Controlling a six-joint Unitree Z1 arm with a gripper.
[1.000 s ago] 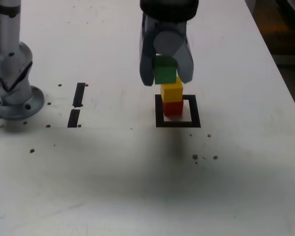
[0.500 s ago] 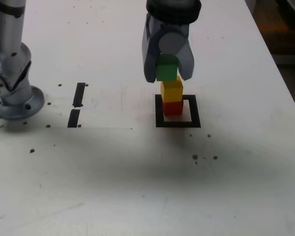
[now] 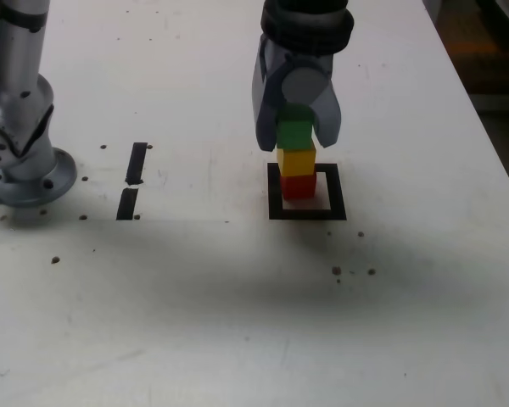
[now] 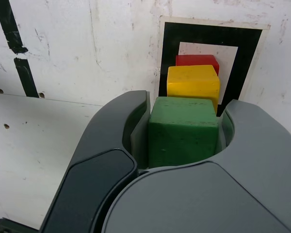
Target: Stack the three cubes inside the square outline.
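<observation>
A: What step is under way?

B: Placing the last block, I judge. The gripper [image 3: 298, 136] is closed on the green cube [image 3: 294, 129], its jaws parted only by the cube's width. In the exterior view, the yellow cube [image 3: 297, 160] sits just below, towards six o'clock, on the red cube [image 3: 299, 186], inside the square outline [image 3: 307, 214].

A: And next?

B: Probably line green up over yellow, lower gently, then let go; I cannot tell whether they touch.

A: The surroundings?

B: A pale, speckled tabletop [image 3: 195, 297]. From the outline, two black tape strips [image 3: 137, 163] lie towards nine o'clock; a dark, brownish area [image 3: 479, 64] shows at one o'clock.
</observation>
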